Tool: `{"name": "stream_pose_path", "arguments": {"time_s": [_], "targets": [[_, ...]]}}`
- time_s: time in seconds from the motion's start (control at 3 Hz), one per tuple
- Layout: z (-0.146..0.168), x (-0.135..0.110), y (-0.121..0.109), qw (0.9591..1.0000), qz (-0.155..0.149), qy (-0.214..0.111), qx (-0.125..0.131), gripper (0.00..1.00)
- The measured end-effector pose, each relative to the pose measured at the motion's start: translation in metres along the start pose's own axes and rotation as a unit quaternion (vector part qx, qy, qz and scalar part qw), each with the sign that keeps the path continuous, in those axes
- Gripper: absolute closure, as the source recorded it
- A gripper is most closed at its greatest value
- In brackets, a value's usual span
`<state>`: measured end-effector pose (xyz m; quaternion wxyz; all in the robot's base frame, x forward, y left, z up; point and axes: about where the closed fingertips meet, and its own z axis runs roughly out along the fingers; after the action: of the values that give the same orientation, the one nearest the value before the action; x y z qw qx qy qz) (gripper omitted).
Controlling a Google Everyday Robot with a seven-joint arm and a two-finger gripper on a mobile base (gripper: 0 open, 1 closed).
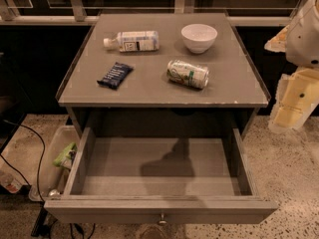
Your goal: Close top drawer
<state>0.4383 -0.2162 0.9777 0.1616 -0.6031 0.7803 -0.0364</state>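
A: And the top drawer (124, 214)?
B: Pulled far out below the bench (149, 91) top, knob (162, 218) in front. Inside, grey floor with a shadow.
A: On the bench?
B: White bowl (199, 37) upright; bottle (132, 40) and can (188, 73) lying on side; dark packet (115, 75).
A: On the floor?
B: At left, bin (50, 168) with green packet (67, 153).
A: And the gripper (291, 108)?
B: At right edge, beside bench, well apart from drawer. Spread or pressed together: spread wide.
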Motion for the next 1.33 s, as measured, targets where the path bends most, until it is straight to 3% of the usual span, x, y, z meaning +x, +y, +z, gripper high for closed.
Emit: {"name": "stream_pose_path", "arguments": {"time_s": [0.67,1.0,1.33], "targets": [[0.006,0.002,0.007,1.0000,0.004,0.003,-0.001,0.00],[0.030,0.008,0.027,0.9999,0.008,-0.002,-0.011,0.00],[0.066,0.025,0.045,0.9995,0.018,-0.018,-0.016,0.16]]}}
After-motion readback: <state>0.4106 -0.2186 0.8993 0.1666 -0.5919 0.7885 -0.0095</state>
